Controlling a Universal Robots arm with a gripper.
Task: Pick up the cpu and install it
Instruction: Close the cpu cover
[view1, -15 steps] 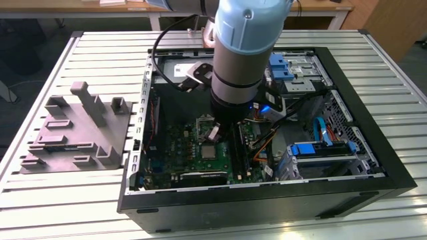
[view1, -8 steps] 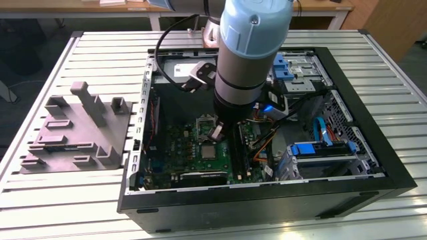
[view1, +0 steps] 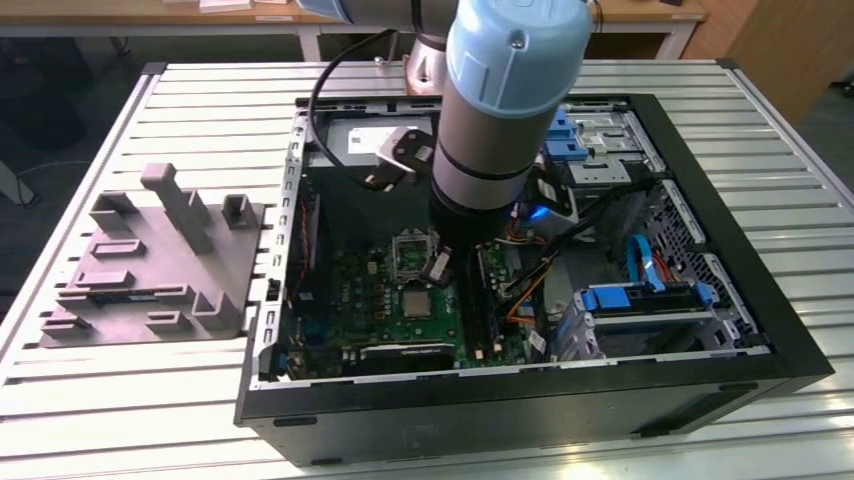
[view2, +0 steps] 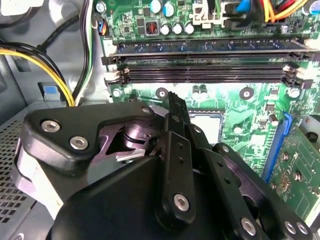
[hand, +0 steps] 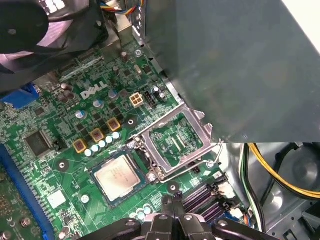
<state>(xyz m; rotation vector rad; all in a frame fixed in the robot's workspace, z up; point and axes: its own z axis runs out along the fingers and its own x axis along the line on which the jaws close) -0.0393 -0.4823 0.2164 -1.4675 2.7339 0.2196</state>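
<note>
The gripper (hand: 173, 200) has its fingers (hand: 166, 212) drawn close together with nothing between them. In the first wrist view it hangs above the green board (hand: 75, 125), just off one corner of the cpu (hand: 119, 177) and apart from it. The cpu lies flat in its socket, pale metal top up, its edges square with the socket's dark rim. Just beside it the metal frame (hand: 175, 140) stands swung open, and its thin lever (hand: 200, 162) runs along the frame's far edge. In the second wrist view the black memory slots (view2: 205, 75) run across the board past the fingertips, and yellow wires (view2: 37, 65) curve along the case wall. In the exterior view the arm (view1: 514, 100) comes down into the middle of the open case (view1: 747, 250), and the cpu (view1: 418, 303) shows as a light square on the board, lower centre, just below the gripper (view1: 437, 264). Blue-tabbed drive bays (view1: 638, 300) crowd the exterior view's right side of the case. Bare board lies around the socket towards the exterior view's left. A grey tray (view1: 147, 270) sits on the slatted table (view1: 200, 90) at the exterior view's left, close beside the case.
</note>
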